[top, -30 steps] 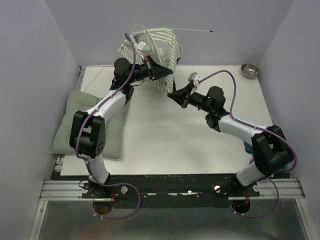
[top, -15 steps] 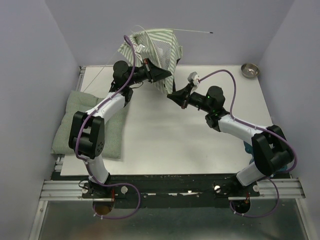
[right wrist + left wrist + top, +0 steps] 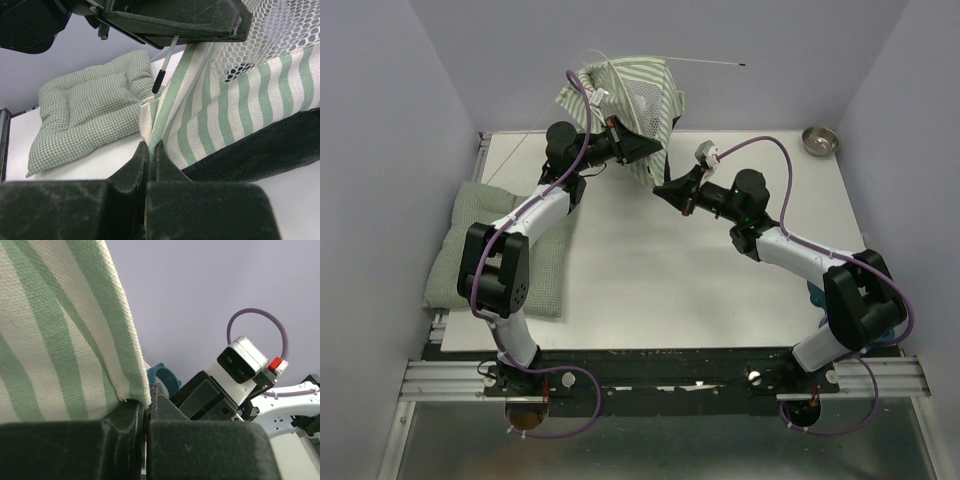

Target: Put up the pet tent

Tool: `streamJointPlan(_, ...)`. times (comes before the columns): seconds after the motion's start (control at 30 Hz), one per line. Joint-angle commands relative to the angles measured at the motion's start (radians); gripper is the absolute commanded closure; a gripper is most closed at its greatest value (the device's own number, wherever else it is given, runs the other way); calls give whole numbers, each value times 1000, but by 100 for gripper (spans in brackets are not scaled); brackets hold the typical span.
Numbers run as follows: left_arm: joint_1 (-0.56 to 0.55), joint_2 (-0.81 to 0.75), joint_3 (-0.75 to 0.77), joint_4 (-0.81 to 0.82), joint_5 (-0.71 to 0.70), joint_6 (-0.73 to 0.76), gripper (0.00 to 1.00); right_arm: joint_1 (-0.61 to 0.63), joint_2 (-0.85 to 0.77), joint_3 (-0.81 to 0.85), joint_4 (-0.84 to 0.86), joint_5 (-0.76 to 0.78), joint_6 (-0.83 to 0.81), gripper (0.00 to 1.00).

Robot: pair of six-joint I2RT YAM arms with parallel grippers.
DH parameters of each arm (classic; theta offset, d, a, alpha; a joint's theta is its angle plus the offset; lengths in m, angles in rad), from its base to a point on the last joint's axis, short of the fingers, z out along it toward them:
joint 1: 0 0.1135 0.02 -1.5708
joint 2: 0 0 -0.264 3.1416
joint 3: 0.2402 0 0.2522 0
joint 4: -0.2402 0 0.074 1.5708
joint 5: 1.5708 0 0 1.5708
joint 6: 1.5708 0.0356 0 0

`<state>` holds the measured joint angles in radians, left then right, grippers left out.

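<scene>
The left fingers (image 3: 210,452) are closing tightly on a hemmed edge of the striped tent (image 3: 630,95), and the right fingers (image 3: 127,170) are pinching a seam at its lower corner, just beneath the mesh window. Both arms are holding the tent up at the far edge of the surface (image 3: 650,270), seemingly clear of it, though the overhead view leaves that unsure. A thin pole (image 3: 710,62) is sticking out to the right from the top. A checked cushion (image 3: 500,250) is lying at the left edge, and a metal bowl (image 3: 819,139) is sitting in the far right corner.
</scene>
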<state>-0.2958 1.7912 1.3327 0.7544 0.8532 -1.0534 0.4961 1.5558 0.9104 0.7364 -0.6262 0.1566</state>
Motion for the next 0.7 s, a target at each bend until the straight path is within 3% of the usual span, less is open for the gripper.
streamJointPlan(0.0, 60, -29, -1, 46, -204, 75, 100, 27, 7, -16, -123, -216, 63, 99)
streamJointPlan(0.67, 38, -53, -58, 23, -195, 96, 100, 25, 23, 12, -101, -196, 110, 99)
